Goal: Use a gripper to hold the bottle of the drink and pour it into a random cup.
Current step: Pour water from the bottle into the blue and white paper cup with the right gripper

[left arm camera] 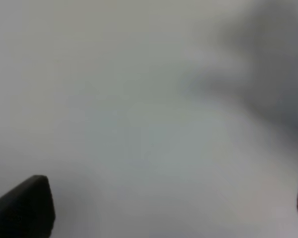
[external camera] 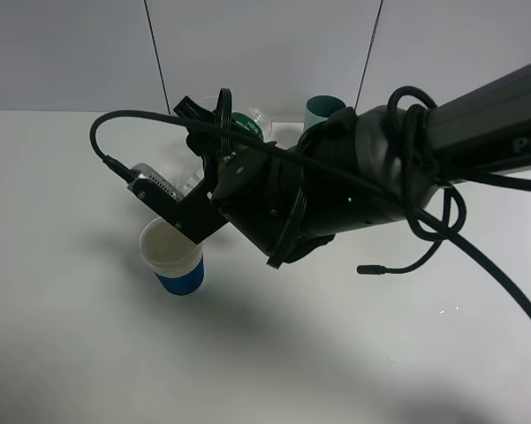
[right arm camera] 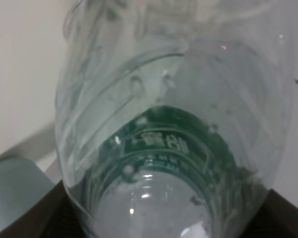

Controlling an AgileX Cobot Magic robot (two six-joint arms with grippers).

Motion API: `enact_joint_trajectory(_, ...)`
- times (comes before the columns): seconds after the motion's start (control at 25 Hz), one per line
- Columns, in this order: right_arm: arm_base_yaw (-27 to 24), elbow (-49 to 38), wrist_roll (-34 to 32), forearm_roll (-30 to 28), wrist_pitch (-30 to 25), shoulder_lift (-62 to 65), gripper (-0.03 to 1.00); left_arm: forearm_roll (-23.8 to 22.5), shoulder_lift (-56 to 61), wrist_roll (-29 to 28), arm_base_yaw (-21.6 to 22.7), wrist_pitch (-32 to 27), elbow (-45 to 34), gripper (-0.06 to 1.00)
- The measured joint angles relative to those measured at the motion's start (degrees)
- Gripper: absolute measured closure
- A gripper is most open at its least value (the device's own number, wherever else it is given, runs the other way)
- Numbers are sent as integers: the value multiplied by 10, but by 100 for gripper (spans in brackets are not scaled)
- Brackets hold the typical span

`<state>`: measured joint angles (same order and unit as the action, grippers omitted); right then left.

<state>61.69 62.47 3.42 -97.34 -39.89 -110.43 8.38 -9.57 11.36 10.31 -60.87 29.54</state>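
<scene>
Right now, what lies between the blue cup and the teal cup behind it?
In the high view, the right gripper, jaws shut on the bottle, hangs above that stretch of table, hiding it.

The exterior high camera hangs above the white counter (external camera: 62,353) and looks steeply down toward the back wall (external camera: 265,44). The right arm (external camera: 424,150) passes close beneath the lens and fills much of the picture. The left wrist camera faces the bare counter from so near that everything is blurred, with dark fingertips (left arm camera: 25,210) at the frame's lower corners. The right wrist camera sits almost pressed against the bottle (right arm camera: 163,124), looking along its length. The high and right wrist views share that bottle and, it seems, the teal cup (external camera: 322,110).
</scene>
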Motion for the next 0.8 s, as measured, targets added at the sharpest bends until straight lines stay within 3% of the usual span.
enact_joint_trajectory(0.8, 3, 0, 25, -14, 1, 0, 40, 0, 0, 0, 0, 0, 0, -5)
